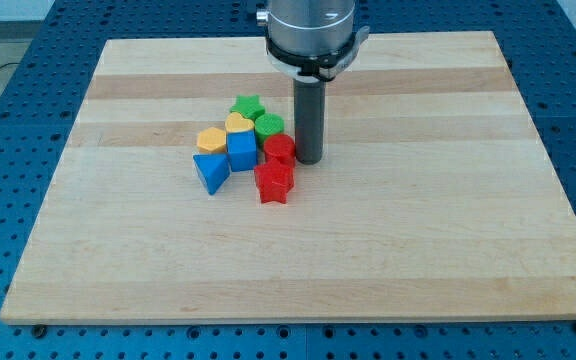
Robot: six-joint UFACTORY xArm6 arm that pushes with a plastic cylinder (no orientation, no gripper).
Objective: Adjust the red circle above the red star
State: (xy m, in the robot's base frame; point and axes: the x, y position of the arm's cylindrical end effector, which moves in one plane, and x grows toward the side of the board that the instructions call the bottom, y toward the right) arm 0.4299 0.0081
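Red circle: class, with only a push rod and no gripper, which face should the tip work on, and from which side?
Judging by pose, press the red circle's right-hand wall, where my tip stands. Its left is blocked by the blue cube, and the red star lies below.

red circle (280, 149) above red star (274, 183), my tip (310, 160) just right

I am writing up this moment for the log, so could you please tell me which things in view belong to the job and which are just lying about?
Part of the job:
- red circle
- red star, just below the circle
- my tip, close beside the circle on the view's right

Just lying about:
- green star
- green circle
- yellow heart
- yellow hexagon
- blue cube
- blue triangle
- wooden board
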